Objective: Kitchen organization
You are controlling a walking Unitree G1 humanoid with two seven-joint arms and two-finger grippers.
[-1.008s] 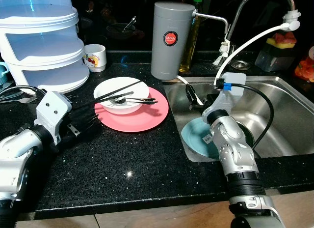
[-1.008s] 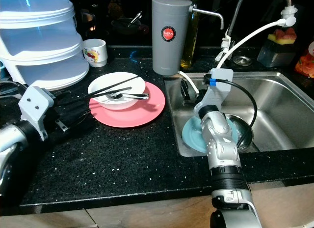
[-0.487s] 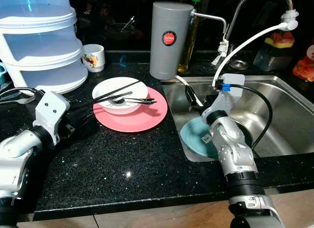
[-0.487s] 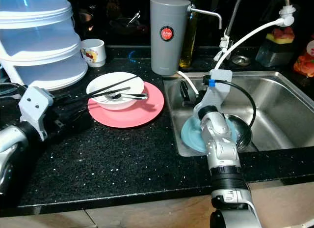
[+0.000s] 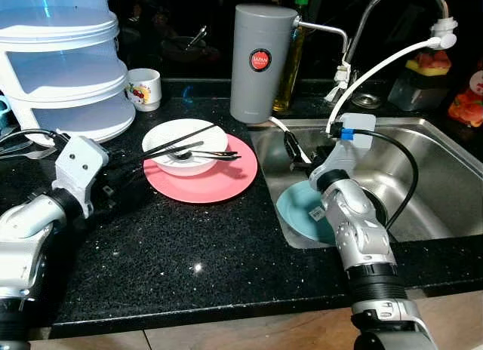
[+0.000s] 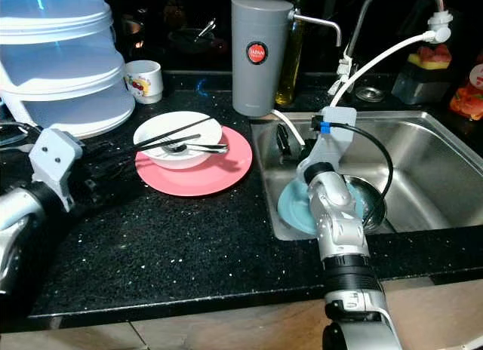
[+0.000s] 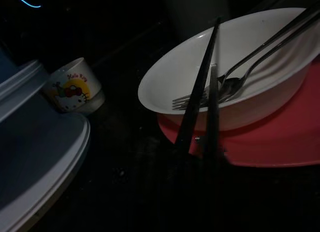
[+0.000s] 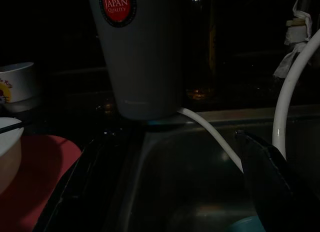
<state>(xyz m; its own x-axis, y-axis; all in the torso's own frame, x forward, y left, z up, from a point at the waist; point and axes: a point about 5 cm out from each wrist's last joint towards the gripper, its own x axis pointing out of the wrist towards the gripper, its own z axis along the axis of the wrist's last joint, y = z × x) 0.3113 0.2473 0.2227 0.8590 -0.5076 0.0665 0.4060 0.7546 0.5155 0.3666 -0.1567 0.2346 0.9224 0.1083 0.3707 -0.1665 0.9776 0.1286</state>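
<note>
The black counter point(image 5: 189, 244) in front of the pink plate point(image 5: 207, 180) is bare, so a gripper could pass there. Behind the plate stand a grey can point(image 5: 260, 59), a cup point(image 5: 145, 87) and a big white box point(image 5: 64, 63). The sink point(image 5: 441, 176) has room on its right side; a blue plate point(image 5: 298, 210) lies at its left.

The left arm lay low at the robot's left side, bent at the elbow, and its white wrist pointed toward the middle. The left pincer point(image 7: 202, 117) reached forward toward the two long black chopsticks lying across the bowl. The right arm stretched forward and up from the bottom, and the right pincer point(image 8: 170, 187) held its two black fingers wide apart.
</note>
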